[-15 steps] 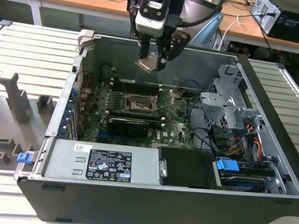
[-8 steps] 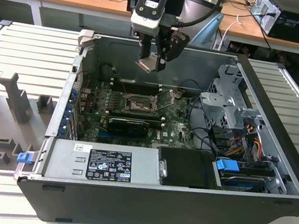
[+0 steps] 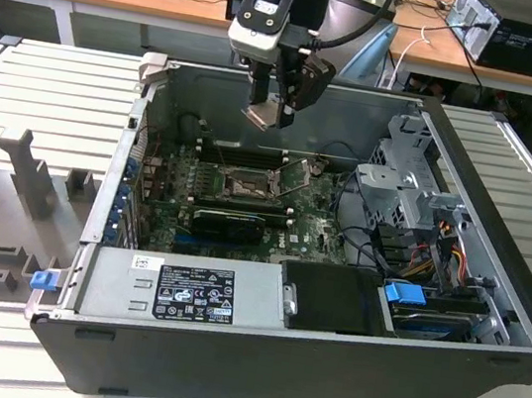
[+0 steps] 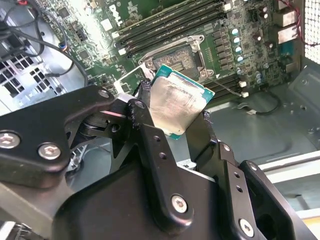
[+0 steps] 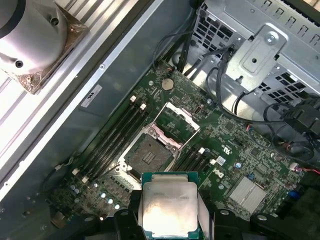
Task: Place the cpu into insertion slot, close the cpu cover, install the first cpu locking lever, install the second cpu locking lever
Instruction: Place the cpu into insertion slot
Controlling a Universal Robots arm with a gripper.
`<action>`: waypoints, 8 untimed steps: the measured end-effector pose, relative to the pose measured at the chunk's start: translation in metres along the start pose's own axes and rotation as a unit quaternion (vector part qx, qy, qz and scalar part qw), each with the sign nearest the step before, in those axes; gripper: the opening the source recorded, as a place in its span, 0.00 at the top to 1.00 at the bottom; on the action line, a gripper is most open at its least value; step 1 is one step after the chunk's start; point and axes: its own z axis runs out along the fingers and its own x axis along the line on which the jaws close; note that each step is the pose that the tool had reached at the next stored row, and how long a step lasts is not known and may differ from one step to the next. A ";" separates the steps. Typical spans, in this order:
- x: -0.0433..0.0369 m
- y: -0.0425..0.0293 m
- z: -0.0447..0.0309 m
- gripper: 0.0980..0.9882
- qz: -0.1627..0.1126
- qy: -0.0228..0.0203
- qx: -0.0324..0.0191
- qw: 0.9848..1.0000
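Note:
My gripper (image 3: 270, 112) hangs inside the open computer case, above the motherboard, shut on the cpu (image 3: 262, 116). In both wrist views the cpu (image 4: 176, 103) (image 5: 169, 206) is a square chip with a silver-grey face and a green edge, clamped between the black fingers (image 4: 141, 111). The insertion slot (image 5: 148, 154) (image 4: 176, 61) (image 3: 244, 187) is a square black socket on the board below, bare and uncovered. The cpu cover (image 5: 176, 118) (image 3: 295, 174) stands swung open beside the socket, on the drive-cage side. The chip is held clear of the socket, not touching it.
Long black memory slots (image 5: 120, 131) flank the socket. A metal drive cage (image 3: 408, 185) with cables (image 5: 227, 75) fills the exterior view's right. The power supply (image 3: 187, 290) lies at the case front. A round silver robot arm base rests outside the case wall.

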 end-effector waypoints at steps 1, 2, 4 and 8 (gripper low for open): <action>0.0000 0.0000 0.0001 0.52 0.010 -0.001 0.000 1.000; 0.0000 0.0000 0.0003 0.52 0.017 -0.001 0.000 1.000; 0.0000 0.0000 0.0004 0.52 0.026 -0.002 0.000 1.000; 0.0000 0.0000 0.0008 0.52 0.057 -0.005 -0.001 0.998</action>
